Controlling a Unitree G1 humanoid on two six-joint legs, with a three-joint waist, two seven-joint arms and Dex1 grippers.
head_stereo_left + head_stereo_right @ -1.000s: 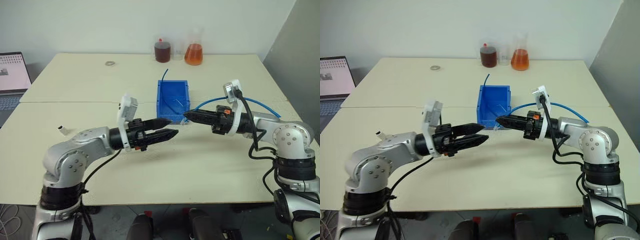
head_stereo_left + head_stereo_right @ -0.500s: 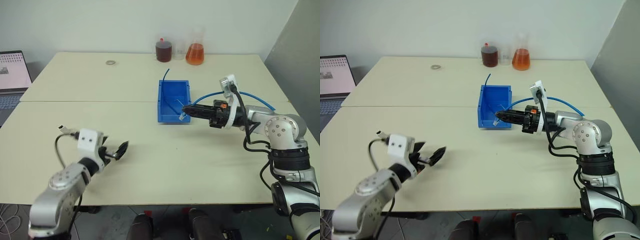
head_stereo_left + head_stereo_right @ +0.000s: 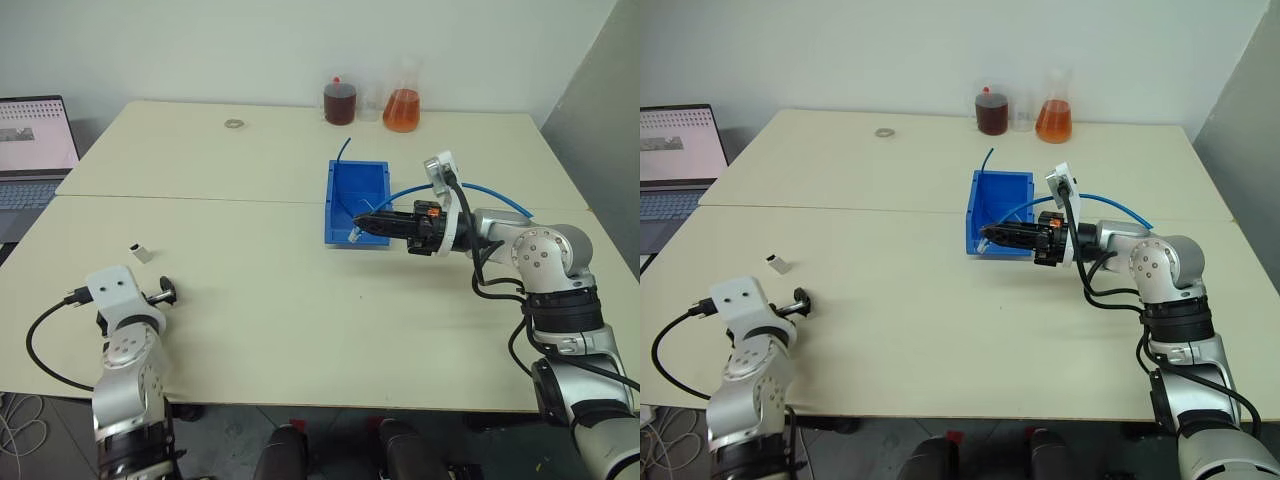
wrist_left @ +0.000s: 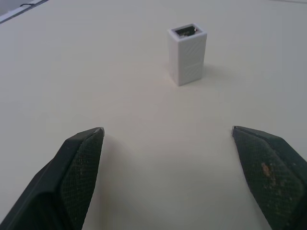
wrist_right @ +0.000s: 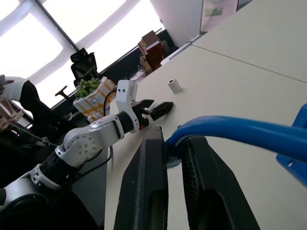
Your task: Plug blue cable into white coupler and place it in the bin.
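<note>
The white coupler (image 4: 188,53) stands upright on the table with its dark opening up, also at the left (image 3: 140,252). My left gripper (image 4: 167,129) (image 3: 162,295) is open, low over the table just short of the coupler. The blue bin (image 3: 357,200) sits mid-table. My right gripper (image 3: 358,224) is shut on the blue cable (image 5: 240,129) near its plug, at the bin's front lip. The cable (image 3: 495,192) loops back behind that arm.
A dark-liquid bottle (image 3: 339,102), a clear beaker and an orange-liquid flask (image 3: 401,105) stand at the table's far edge. A metal ring (image 3: 234,124) lies far left of them. A laptop (image 3: 35,150) sits off the left side. A darker blue stub (image 3: 342,148) rises behind the bin.
My left arm has swung from the table's middle out to the left and down, near the coupler, and its jaws have spread wider. My right gripper stays by the bin, holding the cable.
</note>
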